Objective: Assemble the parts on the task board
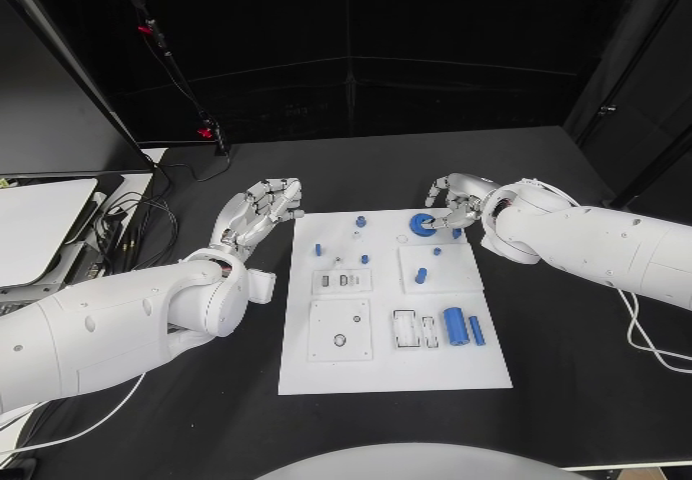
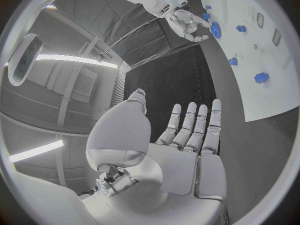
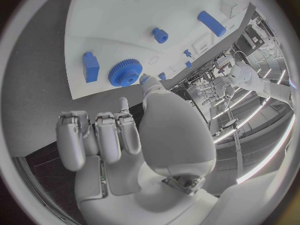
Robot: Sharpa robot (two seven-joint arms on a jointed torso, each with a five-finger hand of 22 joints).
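**Kid:** Many blue parts are on your white board. Are you done?

**Me:** Not yet, I think. Some little blue pegs already stand up in the task board (image 1: 433,370). One small peg (image 1: 362,216) stands not far from my left hand. Others stand nearer the middle. But a long blue cylinder (image 1: 454,326) lies flat on the board, far from both my hands. A thinner blue bar (image 1: 476,331) lies just beside it. They look like they wait for their turn.

**Kid:** What is your right hand doing?

**Me:** My right hand (image 1: 454,203) is at the far corner of the board. The blue gear (image 3: 125,73) sits on the board right in front of my fingertips. My thumb tip comes very close to it. I cannot tell if I touch it or not. My other fingers are curled in, and I see nothing in them.

**Kid:** And the blue block?

**Me:** The blue block (image 3: 90,66) stands just beside the gear, close to my fingers too.

**Kid:** And your left hand?

**Me:** My left hand (image 1: 261,209) hangs over the black table, just beside the board's edge. Its fingers are straight and spread a bit. It holds nothing.

**Kid:** So what is left?

**Me:** I guess the gear and the two lying parts.
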